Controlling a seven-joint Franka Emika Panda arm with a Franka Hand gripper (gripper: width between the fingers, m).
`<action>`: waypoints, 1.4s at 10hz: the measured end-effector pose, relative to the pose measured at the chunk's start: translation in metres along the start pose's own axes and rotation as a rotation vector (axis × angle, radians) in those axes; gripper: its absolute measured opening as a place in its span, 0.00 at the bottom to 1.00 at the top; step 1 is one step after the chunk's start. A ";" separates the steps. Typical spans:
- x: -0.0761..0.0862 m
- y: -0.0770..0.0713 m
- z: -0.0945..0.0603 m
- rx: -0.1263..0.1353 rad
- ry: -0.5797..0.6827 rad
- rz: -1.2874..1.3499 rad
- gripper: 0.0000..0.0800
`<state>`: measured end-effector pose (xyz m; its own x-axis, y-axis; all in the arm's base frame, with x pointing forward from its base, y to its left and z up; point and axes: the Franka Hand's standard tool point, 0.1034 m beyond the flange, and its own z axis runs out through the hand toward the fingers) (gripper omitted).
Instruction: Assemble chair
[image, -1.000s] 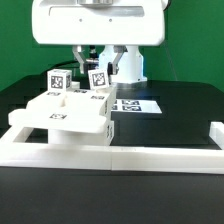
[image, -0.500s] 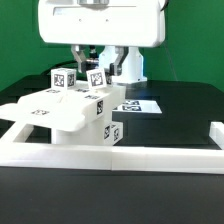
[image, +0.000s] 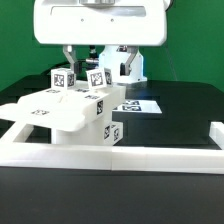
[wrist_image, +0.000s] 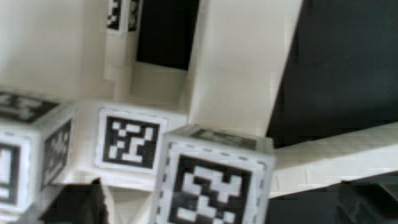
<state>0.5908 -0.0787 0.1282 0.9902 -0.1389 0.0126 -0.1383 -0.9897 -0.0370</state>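
The chair is a partly joined white piece. Its flat seat plate (image: 60, 112) lies tilted against the low border wall, and two square tagged legs (image: 62, 78) stand up from it. My gripper (image: 88, 62) hangs under the big white arm body and stays still around the second leg (image: 98, 79). In the wrist view this leg's tagged end (wrist_image: 222, 185) sits between my dark fingers (wrist_image: 68, 205), with the gripper (wrist_image: 210, 206) open around it. Another tagged leg (wrist_image: 128, 140) stands beside it. The fingertips' contact is partly hidden.
The long low white border wall (image: 150, 152) runs along the front with raised ends. The marker board (image: 137, 104) lies flat behind the chair at the exterior view's right. The table is black and a green backdrop stands behind.
Since a second ago the chair piece has turned and tipped, its seat plate swinging toward the exterior view's left and its legs shifting. In the last half second my gripper has opened wide, while the chair piece has stayed still.
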 end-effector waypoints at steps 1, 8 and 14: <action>0.000 0.002 0.000 0.000 0.001 -0.087 0.81; -0.003 0.007 0.003 -0.022 0.012 -0.637 0.81; -0.001 0.008 0.004 -0.054 0.008 -0.926 0.78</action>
<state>0.5885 -0.0859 0.1240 0.7062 0.7078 0.0208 0.7068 -0.7064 0.0379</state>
